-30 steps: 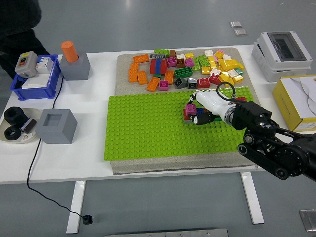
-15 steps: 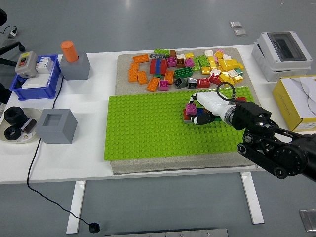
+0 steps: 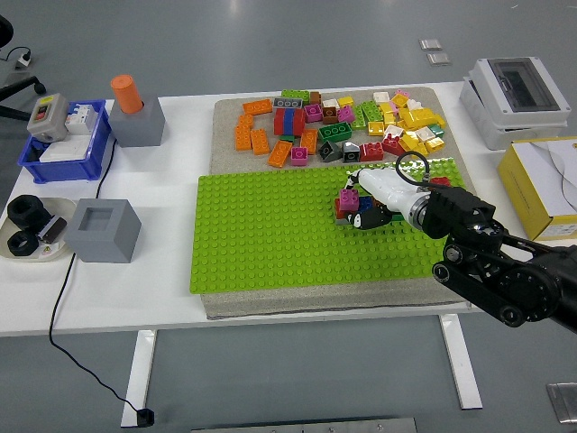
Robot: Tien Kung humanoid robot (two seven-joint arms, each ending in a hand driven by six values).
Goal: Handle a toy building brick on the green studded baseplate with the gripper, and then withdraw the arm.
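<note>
The green studded baseplate (image 3: pixel 270 234) lies on a grey mat in the middle of the table. Toward its upper right stands a small stack of bricks (image 3: pixel 348 199), magenta on top with red, blue and green below. My right hand (image 3: pixel 362 215), white with black fingers, reaches in from the right. Its fingers are curled against the right side of the stack, gripping it. The black forearm runs off toward the lower right. The stack's right side is hidden by the hand. No left arm shows.
Several loose bricks (image 3: pixel 343 122) are heaped on the mat behind the baseplate. At the left are a grey cube (image 3: pixel 105 229), a blue bin (image 3: pixel 63 149), an orange cylinder (image 3: pixel 128 93) and a plate of black rolls (image 3: pixel 27 230). A yellow box (image 3: pixel 545 185) and grey casing (image 3: pixel 514 99) stand right.
My right hand and the brick stack have stayed almost where they were. A dark figure at the top left corner has gone from view.
</note>
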